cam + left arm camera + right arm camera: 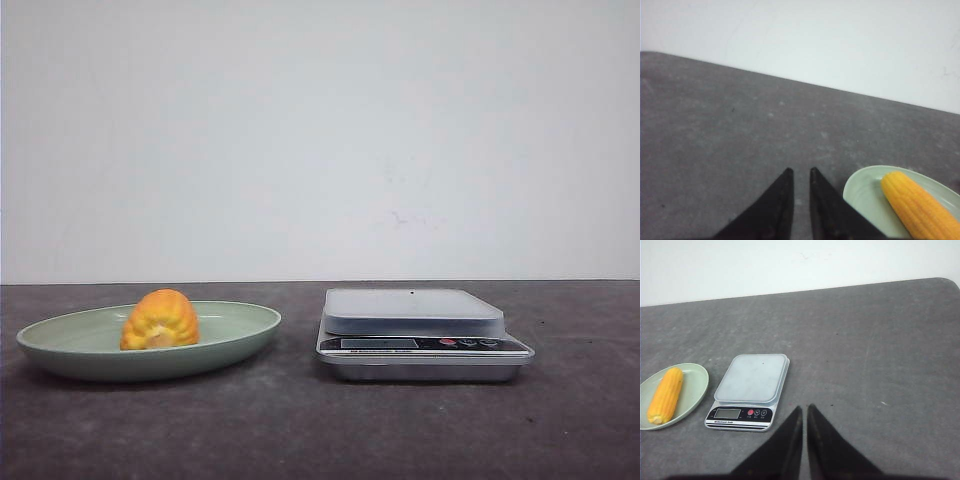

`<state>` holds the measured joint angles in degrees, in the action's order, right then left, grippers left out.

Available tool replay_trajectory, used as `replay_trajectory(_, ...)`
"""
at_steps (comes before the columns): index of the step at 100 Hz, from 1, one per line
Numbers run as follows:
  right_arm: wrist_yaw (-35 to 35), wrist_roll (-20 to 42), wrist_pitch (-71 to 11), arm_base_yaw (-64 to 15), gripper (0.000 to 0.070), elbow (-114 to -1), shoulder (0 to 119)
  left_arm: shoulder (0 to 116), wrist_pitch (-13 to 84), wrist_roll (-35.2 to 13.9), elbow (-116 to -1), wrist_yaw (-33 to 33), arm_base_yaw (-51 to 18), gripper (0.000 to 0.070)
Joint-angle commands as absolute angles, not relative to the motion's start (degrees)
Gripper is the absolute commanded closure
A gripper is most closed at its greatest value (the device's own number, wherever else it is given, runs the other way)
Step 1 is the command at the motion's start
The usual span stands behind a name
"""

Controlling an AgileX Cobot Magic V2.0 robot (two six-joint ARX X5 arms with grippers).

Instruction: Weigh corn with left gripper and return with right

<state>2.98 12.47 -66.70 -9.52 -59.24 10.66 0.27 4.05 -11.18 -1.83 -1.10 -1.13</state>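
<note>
On plate (250, 322): corn (160, 320) | scale (751, 390): right wrist view; front

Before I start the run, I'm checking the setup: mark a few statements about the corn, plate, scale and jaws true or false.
1. The orange-yellow corn cob lies in the pale green plate. True.
2. The silver digital kitchen scale carries the corn. False: its platform is bare.
3. The left gripper grips the corn. False: it holds nothing.
4. The right gripper has its jaws nearly together, holding nothing. True.
</note>
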Motion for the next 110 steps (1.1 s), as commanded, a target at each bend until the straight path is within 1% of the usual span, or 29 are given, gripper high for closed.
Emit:
replay_trajectory(1, 2.96, 13.06, -66.06, -9.56, 0.0691, -59.81, 10.57, 0.19, 4.67, -9.87, -0.78, -0.75, -1.04, 0.0689)
replay_trajectory(22, 2.96, 13.06, -66.06, -9.56, 0.0691, -59.81, 10.57, 0.19, 11.05, -9.87, -0.8, -0.78, -1.04, 0.0689)
replay_trajectory(90, 2.96, 13.04, -66.06, -9.56, 0.0691, -59.81, 10.57, 0.27, 10.87, -9.87, -0.84, -0.8, -1.04, 0.0689)
replay_trajectory(103, 2.79, 9.56, -66.06, -9.56, 0.0691, -59.92, 10.57, 0.27, 10.87, -9.87, -0.84, -0.8, -1.04, 0.0689)
replay_trajectory(107, 1.93, 7.2, -65.56, -9.56, 0.0691, -59.9, 10.57, 0.27, 10.87, -9.87, -0.84, -0.8, -1.04, 0.0689)
replay_trajectory(110, 1.19, 6.7, -64.84, -9.56, 0.0691, -59.86, 10.57, 0.27, 10.87, -9.87, -0.84, -0.8, -1.04, 0.0689)
